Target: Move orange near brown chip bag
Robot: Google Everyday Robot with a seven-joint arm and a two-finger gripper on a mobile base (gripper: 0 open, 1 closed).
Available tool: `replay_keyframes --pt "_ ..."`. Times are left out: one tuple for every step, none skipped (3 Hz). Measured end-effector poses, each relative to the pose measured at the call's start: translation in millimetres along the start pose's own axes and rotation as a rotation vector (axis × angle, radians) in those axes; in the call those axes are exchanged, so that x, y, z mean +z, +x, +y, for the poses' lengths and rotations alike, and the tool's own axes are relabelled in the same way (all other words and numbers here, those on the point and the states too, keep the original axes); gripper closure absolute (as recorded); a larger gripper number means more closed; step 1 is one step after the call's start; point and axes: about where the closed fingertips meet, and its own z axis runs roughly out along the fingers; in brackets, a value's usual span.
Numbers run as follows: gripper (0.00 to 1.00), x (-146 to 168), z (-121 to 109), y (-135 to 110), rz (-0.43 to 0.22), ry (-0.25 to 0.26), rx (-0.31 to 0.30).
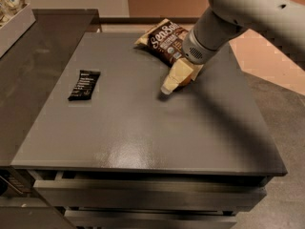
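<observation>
I see a small black bar wrapper [85,85] lying flat on the left of the grey worktop [143,132], well apart from everything else. Further right, at the far edge, lies the brown chip bag [164,41]. The tool [170,84] is angled down just in front of the bag, its tip a little above the worktop. It is wide open, but I cannot tell whether it holds anything, and I cannot make out the orange.

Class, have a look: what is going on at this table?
A robot arm reaches over the grey table, its gripper low above the surface right beside the brown chip bag. The orange is not plainly in view; it may be hidden at the gripper. A black bar lies apart on the left.
</observation>
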Motion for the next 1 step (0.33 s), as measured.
replay_keyframes --pt "0.00 0.0 0.0 0.0 0.000 0.000 0.000"
